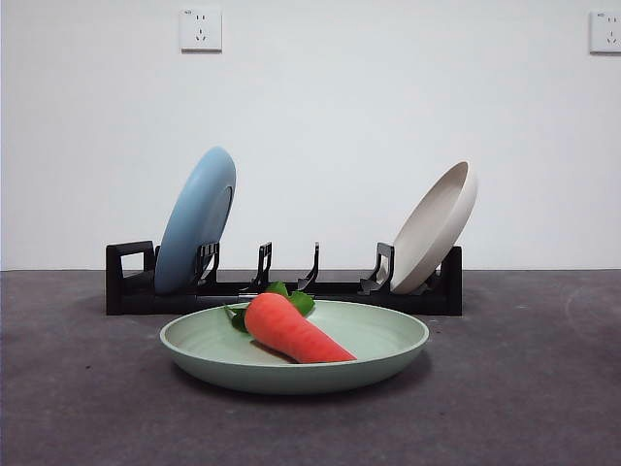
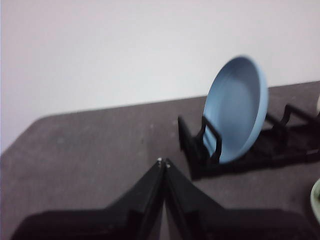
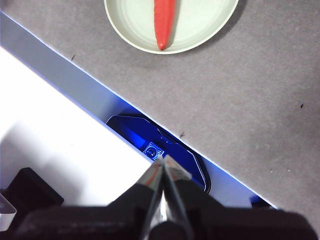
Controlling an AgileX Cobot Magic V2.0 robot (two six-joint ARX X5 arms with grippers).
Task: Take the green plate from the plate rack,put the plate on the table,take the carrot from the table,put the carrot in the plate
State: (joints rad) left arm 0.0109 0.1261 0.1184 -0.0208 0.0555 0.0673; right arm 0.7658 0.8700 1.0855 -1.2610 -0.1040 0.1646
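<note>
Front view shows the carrot (image 1: 296, 330) lying in the green plate (image 1: 388, 351) on the tabletop (image 1: 543, 388), so the last step looks done. Both grippers, left (image 2: 163, 161) and right (image 3: 161, 159), have fingers pressed together, empty and well clear; nothing more seems called for.

Light blue plate (image 1: 197, 219) upright, leaning left of the beige-white plate (image 1: 437, 226); two wall sockets (image 1: 201, 29) high above both.

The green plate (image 1: 388, 342) lies flat on the dark grey surface (image 1: 524, 388), just in front of the plate rack (image 1: 131, 282). The carrot (image 1: 294, 331) lies inside it (leaves toward the rack). In the rack, a light blue plate (image 1: 197, 221) and a beige-white plate (image 1: 437, 225) lean in slots at opposite ends.
</note>
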